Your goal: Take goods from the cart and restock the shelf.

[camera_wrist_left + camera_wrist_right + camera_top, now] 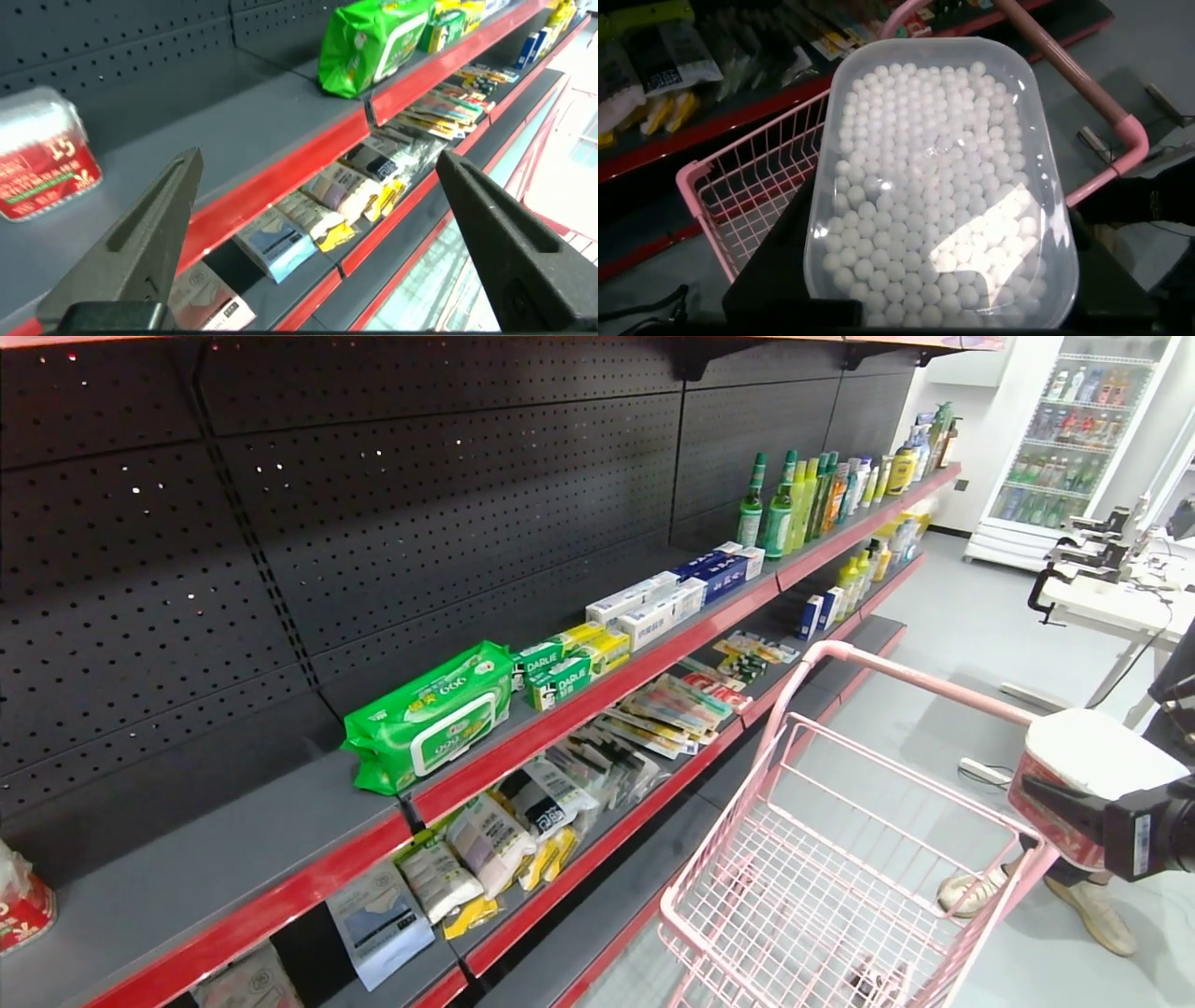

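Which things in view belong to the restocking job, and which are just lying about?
Job in hand:
tub held in the right gripper; pink cart; shelf; second tub standing on that shelf, near the open left gripper.

Lying about:
green wipes pack; boxes; bottles; fridge.
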Robot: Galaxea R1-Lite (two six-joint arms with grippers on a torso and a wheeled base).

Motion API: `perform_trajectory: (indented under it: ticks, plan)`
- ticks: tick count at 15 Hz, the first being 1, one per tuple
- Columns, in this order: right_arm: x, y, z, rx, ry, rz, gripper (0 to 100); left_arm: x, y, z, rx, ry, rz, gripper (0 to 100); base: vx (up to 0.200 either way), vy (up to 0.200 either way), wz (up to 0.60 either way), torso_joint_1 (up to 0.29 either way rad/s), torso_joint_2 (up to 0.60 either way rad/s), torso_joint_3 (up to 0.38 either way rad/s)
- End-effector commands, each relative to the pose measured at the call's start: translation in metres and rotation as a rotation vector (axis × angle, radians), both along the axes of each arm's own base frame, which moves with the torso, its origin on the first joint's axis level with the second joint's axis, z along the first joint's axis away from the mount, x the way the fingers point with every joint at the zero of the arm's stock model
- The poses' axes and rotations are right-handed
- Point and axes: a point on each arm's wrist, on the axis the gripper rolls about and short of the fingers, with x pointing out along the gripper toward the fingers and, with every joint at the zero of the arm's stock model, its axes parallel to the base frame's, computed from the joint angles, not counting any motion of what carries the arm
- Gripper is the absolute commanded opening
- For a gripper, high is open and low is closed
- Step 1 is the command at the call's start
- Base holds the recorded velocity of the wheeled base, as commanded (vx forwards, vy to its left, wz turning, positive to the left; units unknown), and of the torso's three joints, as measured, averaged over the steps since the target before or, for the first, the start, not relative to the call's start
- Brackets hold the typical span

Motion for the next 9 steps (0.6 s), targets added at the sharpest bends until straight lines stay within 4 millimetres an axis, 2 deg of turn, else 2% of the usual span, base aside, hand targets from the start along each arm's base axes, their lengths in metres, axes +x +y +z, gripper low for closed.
perform_trajectory:
  ticks: [1,5,8,9]
  plan:
    - [0.0014,0.0001,-0.0010,0.000,0.006,0.001,0,0.0001,0.0000,0.0000,0.000,0.001,0.000,100,0.000,0.000,0.00,0.183,-0.34,-0.183]
    - [0.0028,0.0001,-0.0018,-0.003,0.013,0.001,0,0.0001,0.0000,0.0000,0.000,0.001,0.001,100,0.000,0.000,0.00,0.148,-0.31,-0.165]
    - [0.0033,-0.0002,-0.0016,-0.007,0.012,-0.001,0,0.0001,0.0000,0.0000,0.000,0.001,0.000,100,0.000,0.000,0.00,0.075,-0.15,-0.085]
    - [0.0044,-0.0003,-0.0015,-0.006,0.014,-0.001,0,0.0001,0.0000,0.0000,0.000,0.001,0.000,100,0.000,0.000,0.60,-0.002,0.00,0.002]
